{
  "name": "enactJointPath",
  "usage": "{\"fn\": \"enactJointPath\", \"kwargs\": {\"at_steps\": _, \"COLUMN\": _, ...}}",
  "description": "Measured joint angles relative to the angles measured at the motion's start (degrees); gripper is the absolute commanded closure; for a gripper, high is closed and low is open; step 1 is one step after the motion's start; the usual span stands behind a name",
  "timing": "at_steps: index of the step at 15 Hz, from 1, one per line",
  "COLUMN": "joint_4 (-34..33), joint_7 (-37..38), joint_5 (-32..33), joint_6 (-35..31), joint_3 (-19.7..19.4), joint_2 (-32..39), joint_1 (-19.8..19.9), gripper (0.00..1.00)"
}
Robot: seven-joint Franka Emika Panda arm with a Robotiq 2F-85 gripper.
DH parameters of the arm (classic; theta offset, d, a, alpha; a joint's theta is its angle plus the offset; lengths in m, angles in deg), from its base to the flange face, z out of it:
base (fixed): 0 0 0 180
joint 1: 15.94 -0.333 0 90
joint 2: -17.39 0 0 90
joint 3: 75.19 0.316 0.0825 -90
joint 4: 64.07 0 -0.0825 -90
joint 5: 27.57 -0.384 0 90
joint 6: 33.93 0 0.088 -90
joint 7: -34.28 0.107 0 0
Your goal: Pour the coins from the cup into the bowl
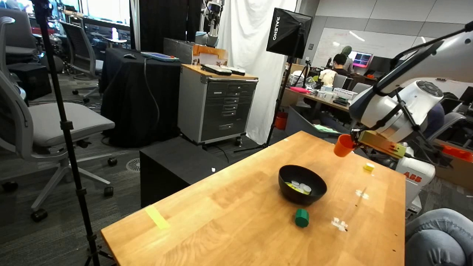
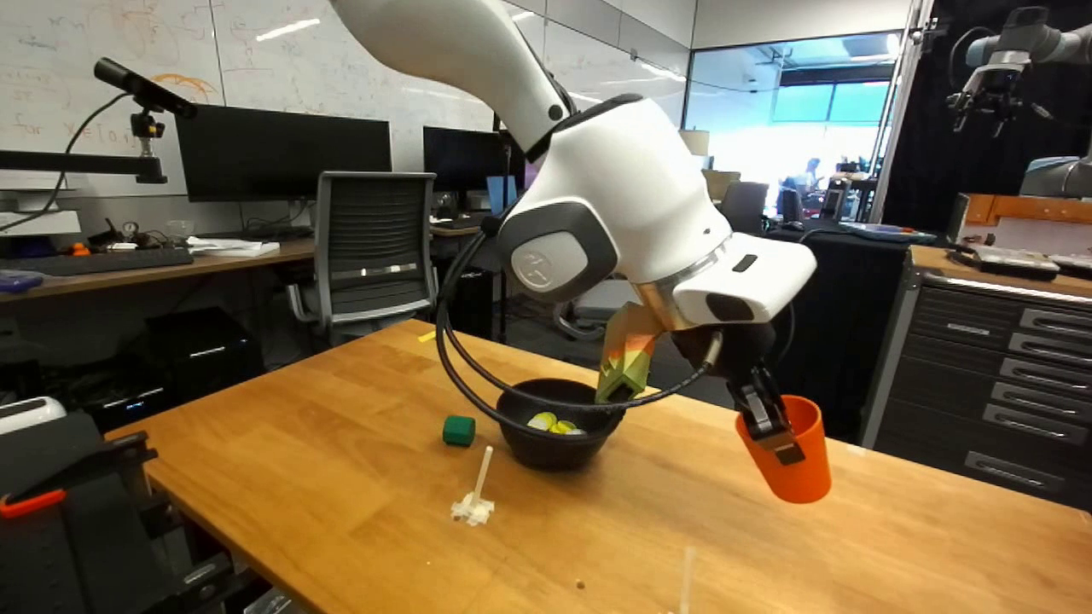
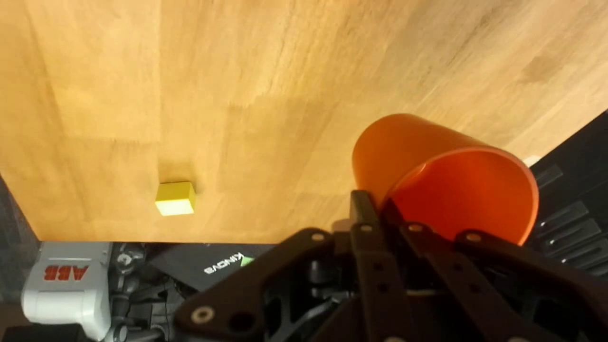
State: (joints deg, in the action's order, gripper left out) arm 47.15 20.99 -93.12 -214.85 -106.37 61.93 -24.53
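I can't make out the floor of the tapered orange cup in the wrist view: the black two-fingered tool covers part of its mouth, so I can't tell its contents. The tool is clamped on the cup's wall, holding it tilted over the wooden tabletop, apart from the round black bowl. White-and-yellow disc-shaped coins lie in the bowl; in an exterior view a black cable crosses it and an orange-and-green attachment hides some rim. A faceted green block sits just beside the bowl, a small yellow block near the tabletop's edge.
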Motion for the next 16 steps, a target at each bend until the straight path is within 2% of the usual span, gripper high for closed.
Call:
{"fn": "enactJointPath", "kwargs": {"at_steps": 4, "joint_4": 0.5, "joint_7": 9.1, "joint_5": 10.5, "joint_6": 18.9, "joint_3": -13.0, "joint_2": -0.2, "joint_1": -7.5, "gripper": 0.96}}
{"fn": "enactJointPath", "kwargs": {"at_steps": 6, "joint_4": -1.0, "joint_7": 11.5, "joint_5": 15.8, "joint_6": 27.7, "joint_3": -16.5, "joint_2": -0.6, "joint_1": -9.3, "gripper": 0.96}}
{"fn": "enactJointPath", "kwargs": {"at_steps": 7, "joint_4": -1.8, "joint_7": 12.8, "joint_5": 19.9, "joint_6": 30.7, "joint_3": -16.6, "joint_2": -1.4, "joint_1": -9.0, "gripper": 0.96}}
{"fn": "enactJointPath", "kwargs": {"at_steps": 9, "joint_4": -3.1, "joint_7": 16.0, "joint_5": 29.2, "joint_6": 34.6, "joint_3": -14.0, "joint_2": -4.2, "joint_1": -6.8, "gripper": 0.96}}
{"fn": "enactJointPath", "kwargs": {"at_steps": 12, "joint_4": -4.4, "joint_7": 19.1, "joint_5": 41.8, "joint_6": 39.8, "joint_3": -6.9, "joint_2": -9.0, "joint_1": -0.7, "gripper": 0.96}}
{"fn": "enactJointPath", "kwargs": {"at_steps": 16, "joint_4": -6.1, "joint_7": 20.5, "joint_5": 51.8, "joint_6": 46.0, "joint_3": 2.5, "joint_2": -12.7, "joint_1": 8.4, "gripper": 0.96}}
